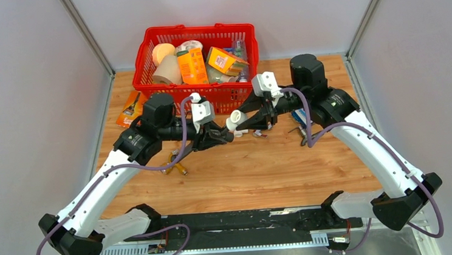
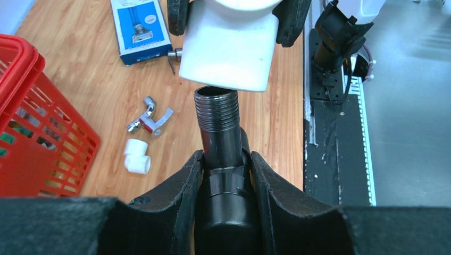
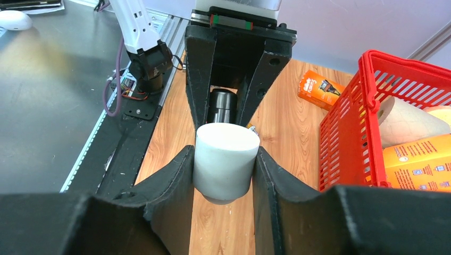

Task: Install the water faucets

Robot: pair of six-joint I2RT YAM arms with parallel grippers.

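Observation:
My left gripper [image 1: 217, 134] [image 2: 226, 159] is shut on the dark grey faucet [image 2: 219, 133]. The faucet's threaded end points at a white plastic elbow fitting [image 2: 228, 53] and sits just short of its opening. My right gripper [image 1: 249, 123] [image 3: 225, 154] is shut on that white fitting [image 3: 225, 159] [image 1: 233, 121]. The two grippers face each other above the middle of the table. In the right wrist view the faucet [image 3: 222, 105] shows as a dark round end between the left fingers [image 3: 195, 69], right behind the fitting.
A red basket [image 1: 144, 53] [image 3: 367, 106] full of goods stands at the back. A loose chrome faucet [image 2: 150, 119], a second white elbow [image 2: 136, 155] and a blue box [image 2: 141, 29] lie on the wood. Brass parts [image 1: 175, 165] lie under the left arm, and an orange pack [image 1: 129, 107] lies at the left.

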